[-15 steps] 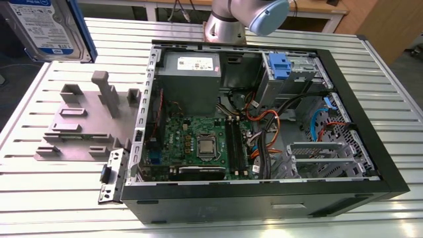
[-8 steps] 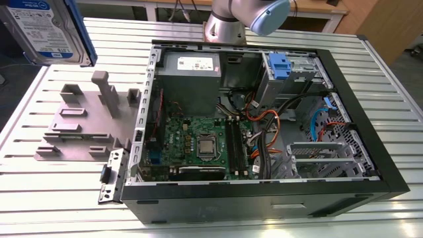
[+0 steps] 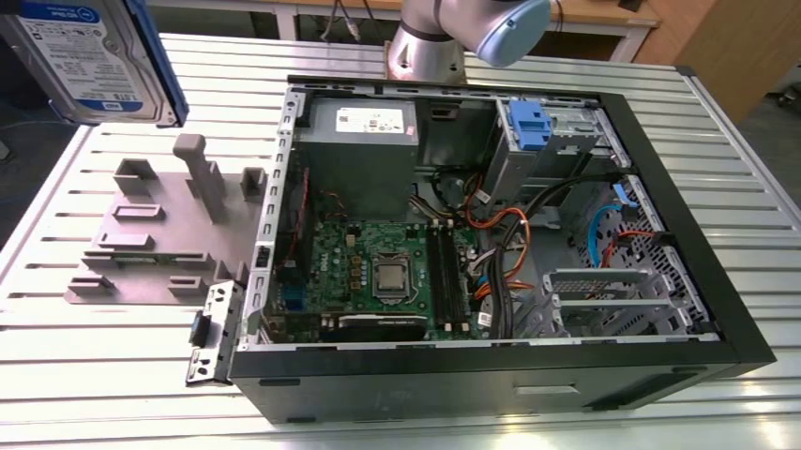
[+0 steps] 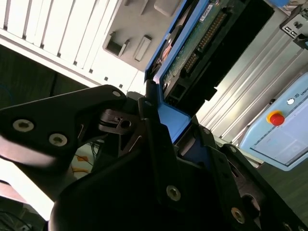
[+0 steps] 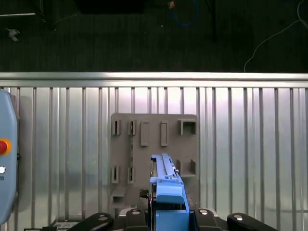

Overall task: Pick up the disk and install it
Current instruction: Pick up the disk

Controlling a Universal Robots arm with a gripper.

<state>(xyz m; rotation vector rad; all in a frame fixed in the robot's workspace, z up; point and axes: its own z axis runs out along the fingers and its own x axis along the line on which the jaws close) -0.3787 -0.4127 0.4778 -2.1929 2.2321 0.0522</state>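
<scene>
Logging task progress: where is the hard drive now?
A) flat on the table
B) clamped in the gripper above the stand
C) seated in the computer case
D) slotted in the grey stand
B: in the first wrist view the gripper is shut on the blue-railed hard drive, with the grey stand beneath.

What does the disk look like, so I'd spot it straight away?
Find the open black computer case on the slatted table; the grey slotted stand lies on the exterior view's left of it. Above that stand, in the end effector, hangs the disk: a flat silver slab with a white-and-blue label and blue edge rail, unlike the plain grey stand.
</scene>
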